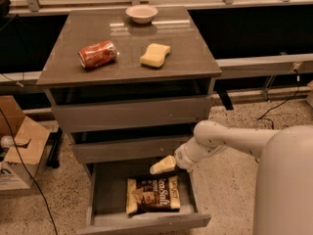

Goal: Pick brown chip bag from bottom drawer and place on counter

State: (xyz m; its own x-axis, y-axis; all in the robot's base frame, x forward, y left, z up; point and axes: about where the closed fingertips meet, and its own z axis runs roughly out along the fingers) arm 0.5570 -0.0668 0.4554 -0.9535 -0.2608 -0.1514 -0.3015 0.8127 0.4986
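Counter [195, 58] carries can [98, 54], sponge [155, 55], bowl [142, 13]. Bag [154, 195] lies in open drawer [146, 223]. Gripper [163, 165] over drawer near bag, grip state unreadable. Box [19, 148] at left.

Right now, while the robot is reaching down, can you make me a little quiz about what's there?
1. True or false: the chip bag lies inside the open bottom drawer.
2. Which of these sits on the counter? A) a banana B) a red can C) a shoe
3. Fill the gap: the gripper hovers over the open ____, close to the far edge of the chip bag.

Key: 1 true. 2 B. 3 bottom drawer.
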